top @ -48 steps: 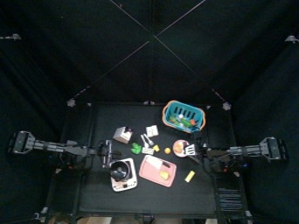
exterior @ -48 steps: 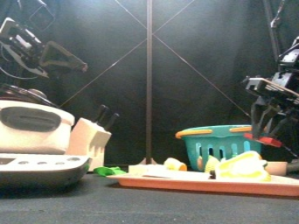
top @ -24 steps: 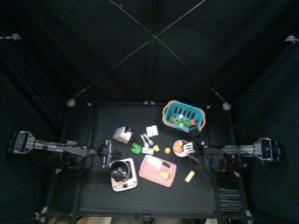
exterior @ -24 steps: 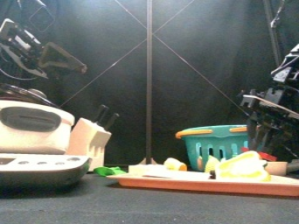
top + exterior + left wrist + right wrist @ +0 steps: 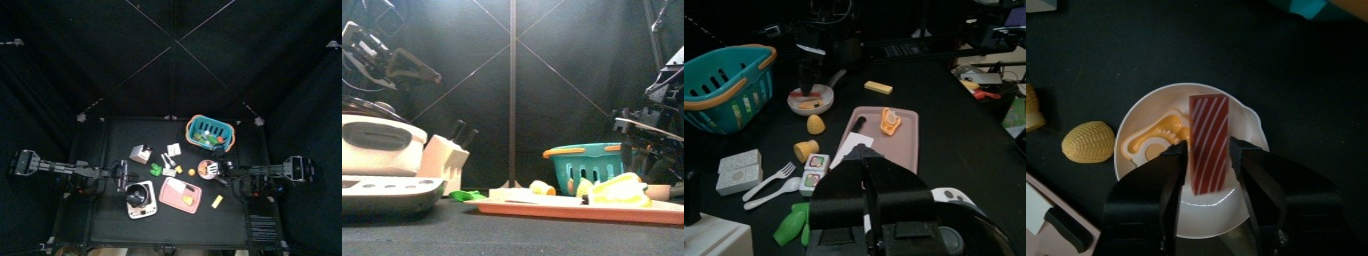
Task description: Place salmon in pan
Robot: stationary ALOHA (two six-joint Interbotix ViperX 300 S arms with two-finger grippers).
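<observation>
The salmon (image 5: 1209, 140), a reddish-orange slab with pale stripes, lies in the white pan (image 5: 1160, 105) beside a curled orange-yellow piece (image 5: 1153, 140). My right gripper (image 5: 1217, 165) hangs tilted over the pan, open, with one jaw on each side of the slab and not touching it. The left wrist view shows the same pan (image 5: 796, 101) under the right arm. In the top view the pan (image 5: 210, 166) sits right of centre. My left gripper (image 5: 869, 160) rests shut at the table's left side, holding nothing.
A teal basket (image 5: 209, 128) stands behind the pan. The pink board (image 5: 885, 140) carries an orange piece (image 5: 889, 121). A yellow lump (image 5: 1086, 142) lies just outside the pan. A white appliance (image 5: 382, 150) stands front left, a knife block (image 5: 446, 150) back left.
My right gripper's jaws have spread apart and let go of the salmon, which now lies in the pan. The left arm has not moved.
</observation>
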